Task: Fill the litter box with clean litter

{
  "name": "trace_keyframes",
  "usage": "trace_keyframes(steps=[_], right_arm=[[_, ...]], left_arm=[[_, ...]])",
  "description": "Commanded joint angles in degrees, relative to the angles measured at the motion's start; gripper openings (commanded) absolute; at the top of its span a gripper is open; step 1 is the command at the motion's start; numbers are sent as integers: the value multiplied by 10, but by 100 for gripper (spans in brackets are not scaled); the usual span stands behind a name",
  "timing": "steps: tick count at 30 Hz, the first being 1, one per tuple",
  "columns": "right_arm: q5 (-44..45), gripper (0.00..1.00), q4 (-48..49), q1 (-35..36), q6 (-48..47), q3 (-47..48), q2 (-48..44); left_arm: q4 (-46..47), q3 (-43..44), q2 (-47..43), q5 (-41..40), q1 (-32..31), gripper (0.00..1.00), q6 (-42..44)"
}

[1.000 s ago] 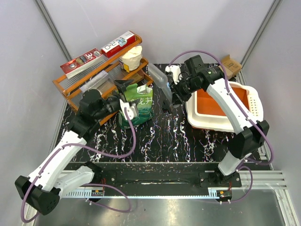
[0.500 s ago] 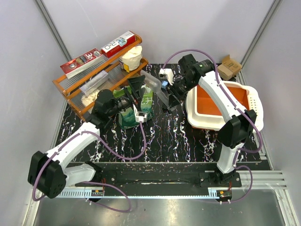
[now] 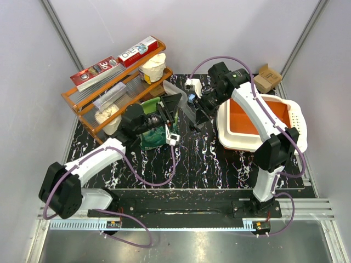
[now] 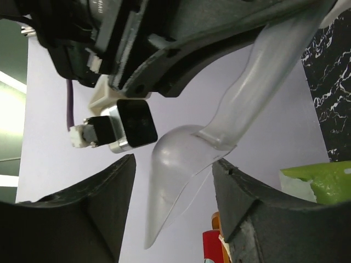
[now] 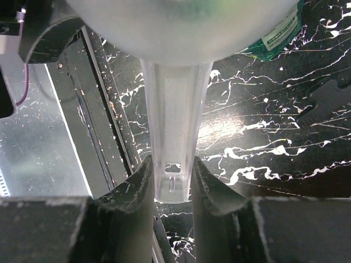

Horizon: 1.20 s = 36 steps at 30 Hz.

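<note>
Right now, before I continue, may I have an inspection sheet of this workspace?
Surface: black table with white veins.
Job's things: litter box at the right, orange inside bare where visible; litter bag: the green pouch.
Clutter: orange rack with boxes, cardboard box.
Grippers: right claw shut on clear scoop handle; left claw open around the scoop's tip.
Cables: purple cables along both arms.
Surroundings: grey walls, metal frame posts.

The scoop (image 5: 175, 164) is clear, smooth plastic. The tabletop (image 3: 203, 159) is glossy black with white marbling. The litter box (image 3: 233, 143) at right is smooth plastic, the green pouch (image 3: 154, 139) shiny, the carton (image 3: 267, 77) upper right matt cardboard.
</note>
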Motion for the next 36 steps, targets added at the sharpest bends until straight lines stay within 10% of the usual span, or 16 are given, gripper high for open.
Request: trace_keyframes(steps=[1, 7, 13, 18, 25, 36], right_arm=[[-16, 0, -73, 2, -12, 21, -7], [-9, 4, -71, 1, -6, 16, -11], [-28, 56, -29, -67, 34, 104, -26], [-46, 90, 260, -152, 255, 90, -107], [-11, 98, 534, -155, 386, -12, -165], [-156, 96, 621, -155, 565, -88, -170]], left_arm=[[16, 36, 19, 6, -2, 57, 41], [31, 38, 34, -22, -6, 0, 46], [23, 64, 33, -95, -14, 0, -11], [-175, 201, 28, -233, -39, 0, -208], [-538, 467, 98, -232, -32, 0, -609], [-543, 400, 71, -204, -30, 0, -706]])
